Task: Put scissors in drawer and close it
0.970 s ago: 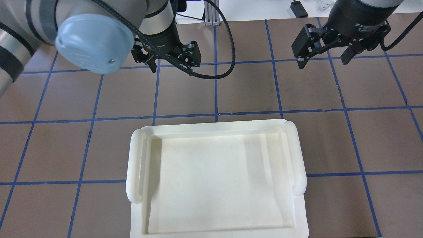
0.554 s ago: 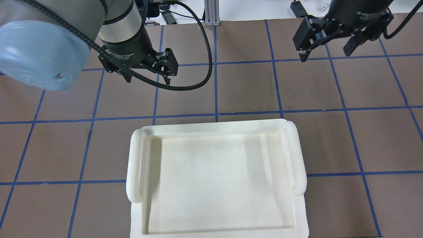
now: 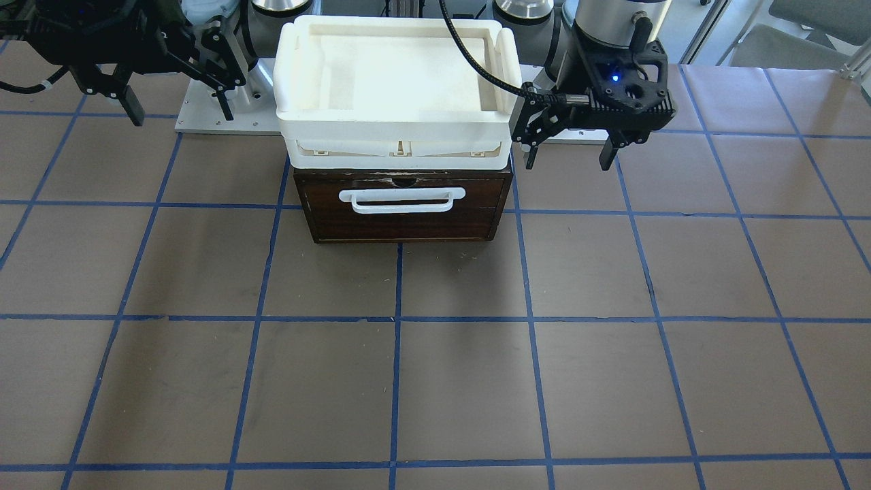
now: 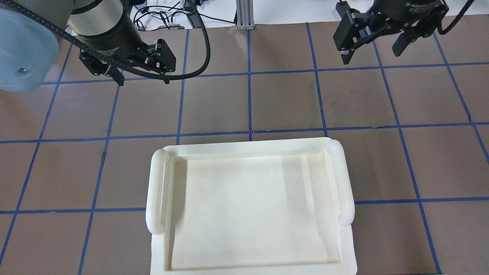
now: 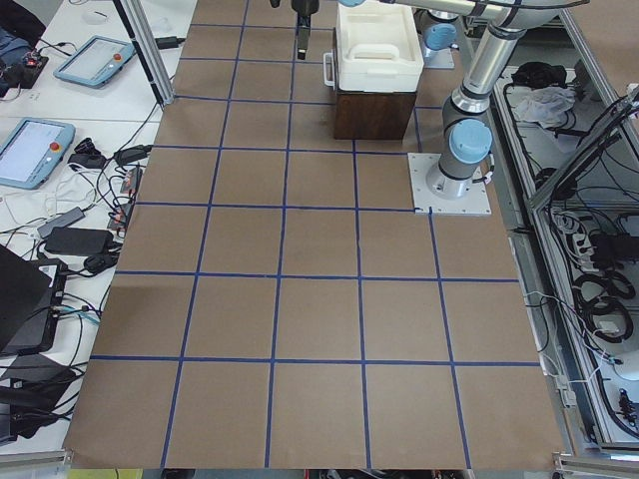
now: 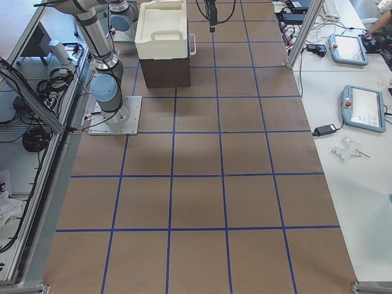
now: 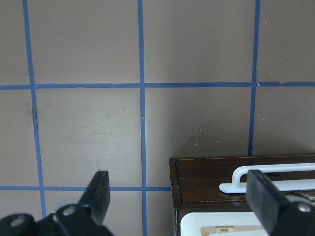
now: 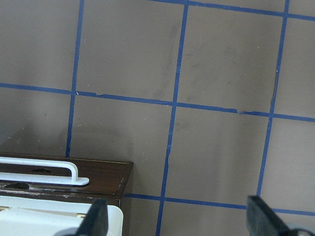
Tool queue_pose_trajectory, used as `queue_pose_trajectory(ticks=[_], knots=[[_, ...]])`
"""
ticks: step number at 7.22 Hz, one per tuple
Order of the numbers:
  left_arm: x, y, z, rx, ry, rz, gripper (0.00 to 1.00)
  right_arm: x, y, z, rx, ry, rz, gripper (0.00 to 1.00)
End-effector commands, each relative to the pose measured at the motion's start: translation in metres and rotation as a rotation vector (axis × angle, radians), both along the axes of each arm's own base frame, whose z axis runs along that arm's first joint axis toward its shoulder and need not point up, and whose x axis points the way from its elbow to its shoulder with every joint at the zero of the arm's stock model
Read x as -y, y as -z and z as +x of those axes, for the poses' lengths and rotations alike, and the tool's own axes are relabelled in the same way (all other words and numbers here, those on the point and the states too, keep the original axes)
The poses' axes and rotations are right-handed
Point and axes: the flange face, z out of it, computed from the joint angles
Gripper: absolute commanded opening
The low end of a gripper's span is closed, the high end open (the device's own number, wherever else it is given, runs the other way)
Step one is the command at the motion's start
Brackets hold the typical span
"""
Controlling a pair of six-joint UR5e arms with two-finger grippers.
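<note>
The drawer [image 3: 401, 218] stands shut, its dark brown front with a white bar handle [image 3: 401, 199] flush with the cabinet. It also shows in the left wrist view [image 7: 202, 179] and the right wrist view [image 8: 101, 174]. The scissors show in no view. My left gripper [image 4: 143, 79] [image 3: 568, 162] is open and empty, hanging in the air beside the cabinet. My right gripper [image 4: 370, 56] [image 3: 180, 114] is open and empty, in the air at the cabinet's other side.
A white plastic tray [image 4: 156, 191] [image 3: 299, 119] sits empty on top of the cabinet. The brown table [image 3: 435, 381] has a blue tape grid. Tablets and cables [image 5: 60, 150] lie on side benches beyond the table's edge.
My left gripper has swung outward to the left, away from the middle. My right gripper has drifted a little toward the far edge. Both stayed open.
</note>
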Motion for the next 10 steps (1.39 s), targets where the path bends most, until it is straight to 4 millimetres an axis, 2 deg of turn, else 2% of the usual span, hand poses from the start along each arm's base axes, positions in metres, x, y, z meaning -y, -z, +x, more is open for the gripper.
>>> queue_pose_trajectory(ticks=[1, 3, 5, 7, 8, 10], knots=[[0.001, -0.002, 0.0, -0.057, 0.045, 0.021, 1.0, -0.002, -0.002, 0.0, 0.0, -0.001, -0.004, 1.0], [-0.012, -0.007, 0.002, -0.055, 0.046, 0.05, 1.0, -0.004, -0.002, 0.002, 0.007, -0.003, -0.001, 1.0], [-0.011, -0.005, 0.001, -0.055, 0.048, 0.052, 1.0, -0.007, -0.005, 0.002, 0.019, -0.004, -0.008, 1.0], [-0.011, -0.005, 0.001, -0.057, 0.048, 0.052, 1.0, -0.015, 0.001, 0.0, 0.003, -0.012, 0.046, 1.0], [-0.007, 0.0, 0.001, -0.057, 0.044, 0.061, 1.0, -0.015, 0.0, 0.0, 0.005, -0.012, 0.045, 1.0], [-0.009, -0.003, 0.001, -0.055, 0.046, 0.053, 1.0, -0.015, -0.001, 0.001, 0.014, -0.012, 0.039, 1.0]])
